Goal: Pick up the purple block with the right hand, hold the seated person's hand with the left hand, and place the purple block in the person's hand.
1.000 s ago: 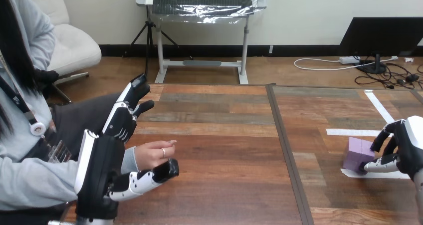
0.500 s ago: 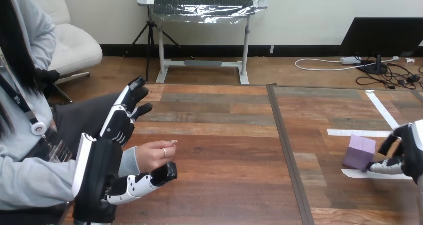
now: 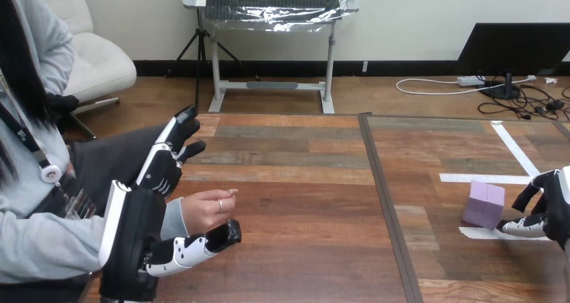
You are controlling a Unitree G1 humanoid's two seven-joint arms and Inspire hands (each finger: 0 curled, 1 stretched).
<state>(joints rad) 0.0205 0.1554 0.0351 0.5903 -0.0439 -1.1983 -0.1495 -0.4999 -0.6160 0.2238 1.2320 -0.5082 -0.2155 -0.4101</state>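
The purple block [image 3: 484, 204] sits on the wooden surface [image 3: 302, 202] far out at 3 o'clock. Its lower edge is on a strip of white tape [image 3: 487, 234], and another strip runs just past it at 12 o'clock. The right robot hand [image 3: 554, 212] is just beside the block at its 3 o'clock. Its fingers [image 3: 527, 194] and thumb are apart in a loose curve that opens toward the block and closes on nothing. Whether the thumb tip touches the block's lower corner cannot be told. A dark seam [image 3: 386, 202] runs across the surface from 12 to 6 o'clock, well to the block's 9 o'clock side. At the surface's 8 o'clock edge, the person's hand [image 3: 208, 209] reaches in from 9 o'clock, loosely cupped and holding nothing. The left robot hand [image 3: 138, 226] is next to it, with its palm at the person's wrist. Its straight fingers point toward 1 o'clock behind that wrist. Its thumb [image 3: 191, 248] lies stretched out just under the person's hand, close to it or touching. The robot hand is spread apart, not curled round the person's hand.
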